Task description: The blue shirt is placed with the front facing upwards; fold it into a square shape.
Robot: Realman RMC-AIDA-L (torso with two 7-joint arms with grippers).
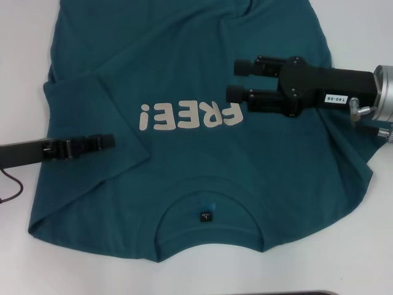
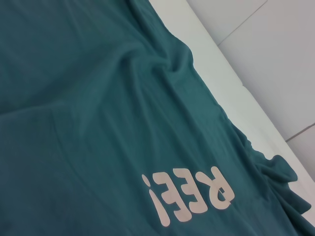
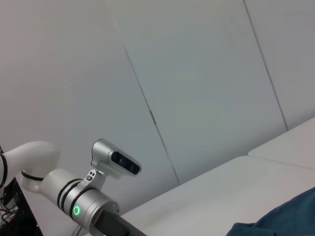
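The blue shirt (image 1: 184, 55) lies front up on the white table (image 1: 21, 37), collar and black label (image 1: 206, 216) nearest me, cream "FREE!" lettering (image 1: 190, 115) across the chest. The sleeve on the left lies folded in over the body. My left gripper (image 1: 109, 142) reaches in low from the left, over that folded sleeve, seen edge-on. My right gripper (image 1: 238, 80) is open and empty, held above the shirt just right of the lettering. The left wrist view shows the shirt (image 2: 98, 98) and lettering (image 2: 189, 194). A shirt corner (image 3: 290, 216) shows in the right wrist view.
A black cable (image 1: 9, 184) trails at the table's left edge. The shirt's right side is wrinkled near the table edge (image 2: 216, 64). The right wrist view shows the wall, bare table (image 3: 221, 191) and my left arm (image 3: 93, 201).
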